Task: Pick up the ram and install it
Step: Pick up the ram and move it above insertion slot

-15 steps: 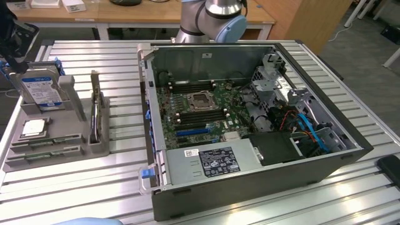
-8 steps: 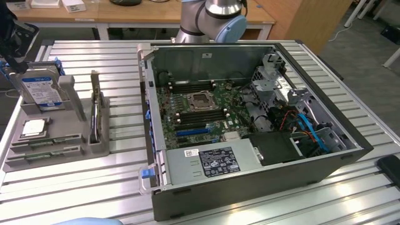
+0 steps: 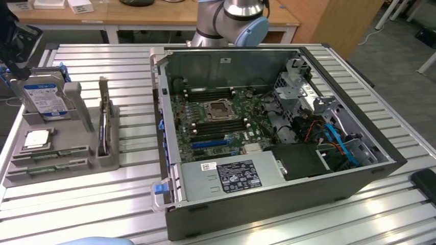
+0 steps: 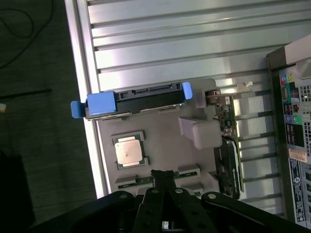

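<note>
1. Hand (image 4: 163,174) is drawn together with nothing gripped, hovering above the grey holder (image 3: 17,176); in the wrist view its tip lines up with the ram.
2. Ram (image 3: 53,152): 2 green sticks lying flat in the holder's front slots, at 6 o'clock of the processor chip (image 3: 38,139) in the exterior view.
3. Hard drive (image 3: 46,99) stands upright at 12 o'clock of the chip.
4. Holder sits on the slatted surface (image 3: 102,61), at 9 o'clock of the open computer case (image 3: 272,196).
</note>
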Robot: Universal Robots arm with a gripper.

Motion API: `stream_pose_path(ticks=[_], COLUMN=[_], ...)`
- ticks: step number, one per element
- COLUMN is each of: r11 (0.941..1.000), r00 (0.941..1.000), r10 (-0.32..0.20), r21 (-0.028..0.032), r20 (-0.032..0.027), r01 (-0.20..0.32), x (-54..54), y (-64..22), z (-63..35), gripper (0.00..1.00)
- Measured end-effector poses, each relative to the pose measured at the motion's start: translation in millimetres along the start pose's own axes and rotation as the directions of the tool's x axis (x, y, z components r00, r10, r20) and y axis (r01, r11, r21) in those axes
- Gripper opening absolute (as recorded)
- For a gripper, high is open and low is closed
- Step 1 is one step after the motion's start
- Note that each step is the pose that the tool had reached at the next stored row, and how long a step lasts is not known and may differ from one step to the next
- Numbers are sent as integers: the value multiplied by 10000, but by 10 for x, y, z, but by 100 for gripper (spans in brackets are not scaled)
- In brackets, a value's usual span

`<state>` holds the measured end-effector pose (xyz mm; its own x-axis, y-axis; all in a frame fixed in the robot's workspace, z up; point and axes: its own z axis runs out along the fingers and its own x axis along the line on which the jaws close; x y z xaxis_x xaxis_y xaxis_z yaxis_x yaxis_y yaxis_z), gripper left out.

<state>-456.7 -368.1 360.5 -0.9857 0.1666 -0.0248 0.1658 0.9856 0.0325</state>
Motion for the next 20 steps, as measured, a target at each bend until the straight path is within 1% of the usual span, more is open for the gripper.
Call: stream_pose_path(ticks=[1, 3, 4, 20], r11=[10000, 10000, 10000, 10000], r00=[10000, 10000, 10000, 10000], r10=[0, -2, -2, -3], r21=[13, 63, 70, 97], r20=[4, 9, 11, 16], r01=[0, 2, 2, 2], x=[1, 1, 2, 24], y=[0, -1, -2, -19], z=[15, 44, 63, 354], gripper=[10, 10, 10, 10])
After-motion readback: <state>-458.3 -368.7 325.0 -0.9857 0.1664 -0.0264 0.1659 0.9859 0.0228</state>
